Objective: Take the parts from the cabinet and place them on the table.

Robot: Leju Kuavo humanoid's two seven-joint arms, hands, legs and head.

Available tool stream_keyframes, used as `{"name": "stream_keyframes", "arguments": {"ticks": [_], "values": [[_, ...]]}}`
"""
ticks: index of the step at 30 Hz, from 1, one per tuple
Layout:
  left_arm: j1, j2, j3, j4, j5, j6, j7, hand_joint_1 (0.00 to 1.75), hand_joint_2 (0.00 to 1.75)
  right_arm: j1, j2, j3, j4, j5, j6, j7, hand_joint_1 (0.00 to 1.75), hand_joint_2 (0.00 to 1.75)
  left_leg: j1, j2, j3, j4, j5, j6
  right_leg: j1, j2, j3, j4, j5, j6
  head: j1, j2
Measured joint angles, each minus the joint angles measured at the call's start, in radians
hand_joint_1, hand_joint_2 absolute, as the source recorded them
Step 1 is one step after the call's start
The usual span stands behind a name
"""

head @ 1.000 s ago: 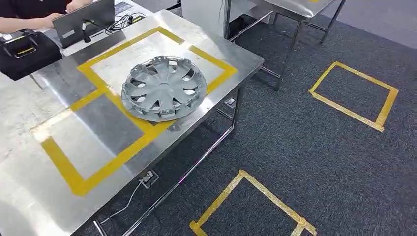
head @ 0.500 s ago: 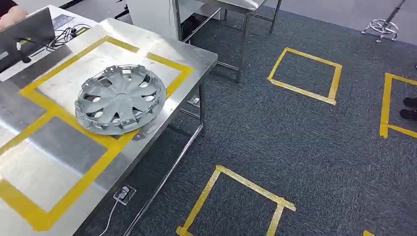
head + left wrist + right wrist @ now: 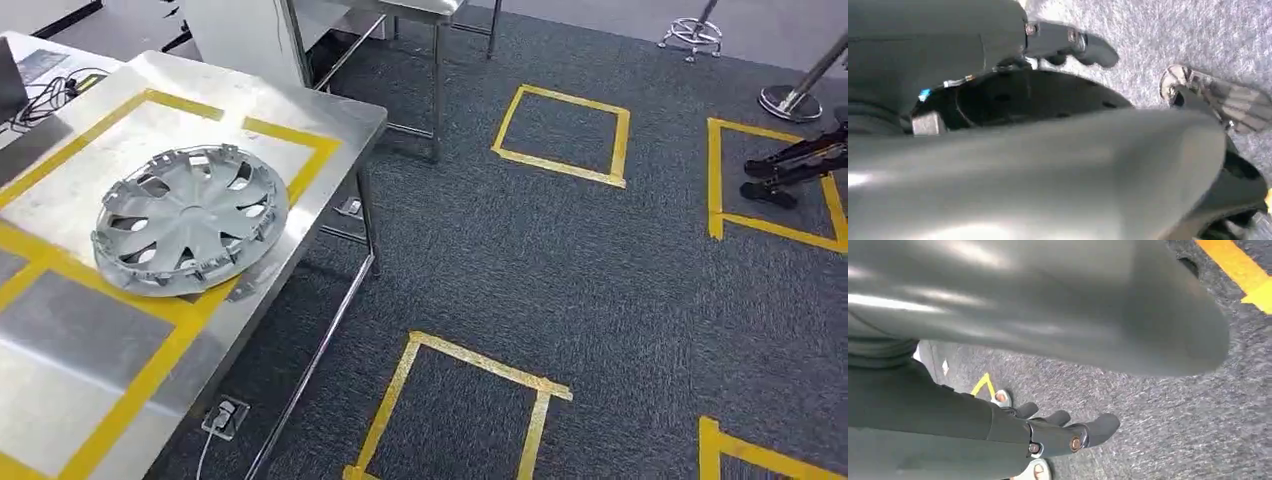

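Grey plastic wheel cover [image 3: 189, 219] lies flat on your steel table [image 3: 60, 350], across the yellow tape [image 3: 150, 365] near the table's front edge. Your left hand [image 3: 1068, 42] hangs over the carpet with fingers straight, holding nothing. Your right hand [image 3: 1068, 432] also hangs over dark carpet [image 3: 560, 270], fingers extended and apart, holding nothing.

— what do the hands look like up close?
— the left hand [image 3: 1068, 42] has dark fingers [image 3: 1098, 50] with small brass-coloured screws under a smooth glossy grey cover.
— and the right hand [image 3: 1058, 432]?
— same dark fingers [image 3: 1100, 427], copper-toned screws, grey shell.
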Motion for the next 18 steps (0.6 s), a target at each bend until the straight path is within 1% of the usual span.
{"name": "stream_keyframes", "arguments": {"ticks": [1,2,3,4,5,6,7,8,9,10,11,12,13,14,15,16,17,18], "values": [[-0.001,0.000,0.000,0.000,0.000,0.000,0.000,0.00,0.00,0.001,-0.001,0.000,0.000,0.000,-0.001,0.001,0.00,0.00,-0.001,0.008,0.006,-0.002,-0.002,-0.005,-0.001,0.012,0.002,-0.009,0.004,-0.007,0.002,0.000],[0.000,0.001,0.000,0.001,0.000,0.000,0.000,0.00,0.00,0.004,0.000,0.000,0.000,0.000,-0.001,0.001,0.00,0.00,0.005,-0.034,-0.007,0.007,-0.015,-0.013,-0.012,0.022,0.012,-0.021,0.011,-0.014,0.001,0.000],[0.000,0.002,0.000,0.001,0.000,0.000,0.000,0.00,0.00,0.002,0.000,0.000,0.000,0.000,-0.002,0.001,0.00,0.00,0.007,-0.085,-0.021,0.051,-0.049,-0.013,-0.014,0.030,0.014,-0.023,0.013,-0.020,-0.005,0.000],[0.001,0.002,0.000,0.001,0.000,-0.002,0.000,0.00,0.00,0.000,-0.002,0.000,0.000,0.000,-0.003,0.001,0.00,0.00,0.008,-0.106,-0.056,0.128,-0.088,-0.016,-0.015,0.041,0.011,-0.023,0.015,-0.022,-0.014,0.000],[0.001,0.003,0.000,0.001,0.000,-0.002,0.000,0.00,0.00,-0.002,-0.002,0.000,0.000,0.000,-0.003,0.001,0.00,0.00,0.010,-0.114,-0.096,0.212,-0.122,-0.018,-0.015,0.053,0.008,-0.022,0.015,-0.024,-0.020,0.000],[0.001,0.003,0.000,0.001,0.000,-0.002,0.000,0.00,0.00,-0.003,-0.001,0.000,0.000,0.000,-0.003,0.002,0.00,0.00,0.010,-0.117,-0.133,0.286,-0.144,-0.021,-0.015,0.067,0.007,-0.021,0.016,-0.024,-0.024,0.000],[0.001,0.003,0.000,0.001,0.000,-0.001,0.003,0.00,0.00,-0.002,-0.001,0.000,0.000,0.000,-0.003,0.005,0.00,0.00,0.010,-0.117,-0.157,0.326,-0.145,-0.022,-0.015,0.080,0.007,-0.020,0.015,-0.024,-0.028,0.000],[0.000,0.003,0.000,0.001,0.000,0.000,0.008,0.00,0.00,-0.001,-0.001,0.000,0.000,0.000,-0.005,0.009,0.00,0.00,0.010,-0.117,-0.155,0.314,-0.121,-0.021,-0.015,0.095,0.008,-0.019,0.015,-0.023,-0.030,0.000],[-0.001,0.003,0.000,0.001,0.000,0.001,0.011,0.00,0.00,0.000,-0.001,0.001,0.000,0.002,-0.006,0.016,0.00,0.00,0.011,-0.120,-0.133,0.256,-0.077,-0.019,-0.016,0.112,0.009,-0.017,0.014,-0.021,-0.032,0.000],[-0.001,0.003,0.000,0.001,0.000,0.002,0.016,0.00,0.00,0.000,-0.001,0.002,0.000,0.004,-0.007,0.024,0.00,0.00,0.013,-0.129,-0.098,0.172,-0.028,-0.016,-0.017,0.128,0.010,-0.013,0.012,-0.019,-0.034,0.000],[-0.002,0.003,0.000,0.001,0.000,0.002,0.025,0.00,0.00,-0.001,0.000,0.004,0.000,0.011,-0.010,0.032,0.00,0.00,0.018,-0.162,-0.058,0.080,0.017,-0.015,-0.019,0.143,0.009,-0.010,0.010,-0.014,-0.038,0.000],[-0.003,0.004,0.000,0.001,0.000,0.000,0.030,0.00,0.00,-0.002,0.000,0.007,0.000,0.017,-0.013,0.041,0.00,0.00,0.022,-0.218,-0.040,0.039,0.011,-0.014,-0.017,0.152,0.004,-0.005,0.008,-0.009,-0.042,0.000],[-0.006,0.003,0.000,0.000,0.000,0.000,0.033,0.00,0.00,-0.005,0.000,0.009,0.000,0.023,-0.014,0.050,0.00,0.00,0.026,-0.218,-0.033,0.013,0.004,-0.014,-0.015,0.165,-0.003,0.005,0.006,-0.002,-0.042,0.000],[-0.009,0.002,0.000,0.000,-0.001,0.000,0.042,0.00,0.00,-0.003,0.001,0.012,0.000,0.028,-0.014,0.059,0.00,0.00,0.020,-0.207,-0.032,0.021,0.004,-0.013,-0.020,0.174,-0.009,-0.001,0.009,0.006,-0.041,0.000],[-0.012,0.001,0.000,-0.001,-0.005,0.002,0.042,0.00,0.00,0.002,0.001,0.016,0.001,0.032,-0.013,0.067,0.00,0.00,0.015,-0.198,-0.022,0.024,0.003,-0.008,-0.025,0.187,-0.011,-0.004,0.012,0.015,-0.043,0.000],[-0.013,-0.001,0.000,-0.001,-0.010,0.003,0.042,0.00,0.00,0.005,0.002,0.019,0.001,0.035,-0.013,0.072,0.00,0.00,0.016,-0.187,-0.019,0.020,0.007,0.001,-0.026,0.197,-0.021,-0.006,0.016,0.024,-0.042,0.000],[-0.013,-0.003,0.000,-0.002,-0.013,0.004,0.042,0.00,0.00,0.005,0.002,0.024,0.002,0.039,-0.012,0.077,0.00,0.00,0.025,-0.170,-0.015,0.010,0.013,0.010,-0.028,0.191,-0.029,0.003,0.012,0.026,-0.041,0.000],[-0.013,-0.002,0.000,-0.001,-0.016,0.006,0.041,0.00,0.00,0.006,0.003,0.027,0.003,0.041,-0.010,0.077,0.00,0.00,0.022,-0.158,-0.013,0.008,0.014,0.013,-0.018,0.128,-0.042,0.034,-0.006,0.028,-0.033,0.000]]}}
